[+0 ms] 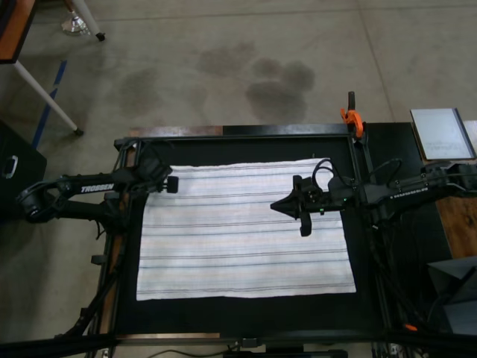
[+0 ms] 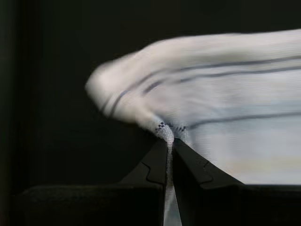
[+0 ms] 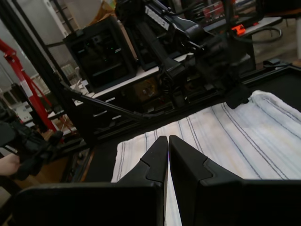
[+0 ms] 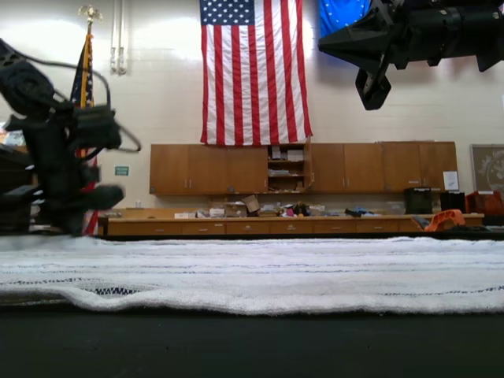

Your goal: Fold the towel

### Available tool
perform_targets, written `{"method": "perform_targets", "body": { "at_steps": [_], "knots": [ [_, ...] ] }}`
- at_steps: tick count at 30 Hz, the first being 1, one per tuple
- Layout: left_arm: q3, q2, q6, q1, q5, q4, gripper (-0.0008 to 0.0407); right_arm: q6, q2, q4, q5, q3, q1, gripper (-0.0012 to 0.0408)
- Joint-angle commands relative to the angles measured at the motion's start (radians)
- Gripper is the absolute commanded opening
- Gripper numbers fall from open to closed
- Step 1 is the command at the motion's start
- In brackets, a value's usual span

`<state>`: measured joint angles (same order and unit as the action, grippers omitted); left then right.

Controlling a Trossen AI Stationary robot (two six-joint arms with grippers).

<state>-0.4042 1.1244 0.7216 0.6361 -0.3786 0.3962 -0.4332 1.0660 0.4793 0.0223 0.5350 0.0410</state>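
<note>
The towel (image 1: 246,246), white with thin dark and pale blue stripes, lies spread flat on the black mat (image 1: 246,313). My left gripper (image 2: 169,140) is shut on the towel's corner, which bunches up and lifts a little off the mat. In the top view that corner is the far left one, and the left gripper (image 1: 162,184) sits on it. My right gripper (image 3: 168,138) is shut with nothing between its fingers. It hangs in the air over the towel's far right part (image 1: 277,205), well clear of the towel (image 4: 276,276) in the exterior view (image 4: 331,41).
An orange clamp (image 1: 352,119) grips the table frame at the far right corner. A plain grey rectangle (image 1: 441,134) lies beyond the frame on the right. A person's hand (image 3: 7,165) shows at the edge of the right wrist view. Black frame rails surround the mat.
</note>
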Motion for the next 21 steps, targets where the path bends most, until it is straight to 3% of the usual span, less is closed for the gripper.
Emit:
{"method": "perform_targets", "body": {
  "at_steps": [1,11,21],
  "knots": [
    [-0.035,-0.007,0.002,0.001,0.042,-0.009,0.0,-0.006,0.0,0.0,0.011,0.0,0.001,0.0],
    [-0.174,-0.009,0.007,-0.035,0.275,-0.034,0.0,-0.011,0.0,0.046,0.018,0.0,0.001,0.0],
    [-0.327,0.014,0.12,-0.157,0.285,-0.064,0.0,-0.013,0.0,0.061,0.029,0.0,0.001,0.0]
  ]
}}
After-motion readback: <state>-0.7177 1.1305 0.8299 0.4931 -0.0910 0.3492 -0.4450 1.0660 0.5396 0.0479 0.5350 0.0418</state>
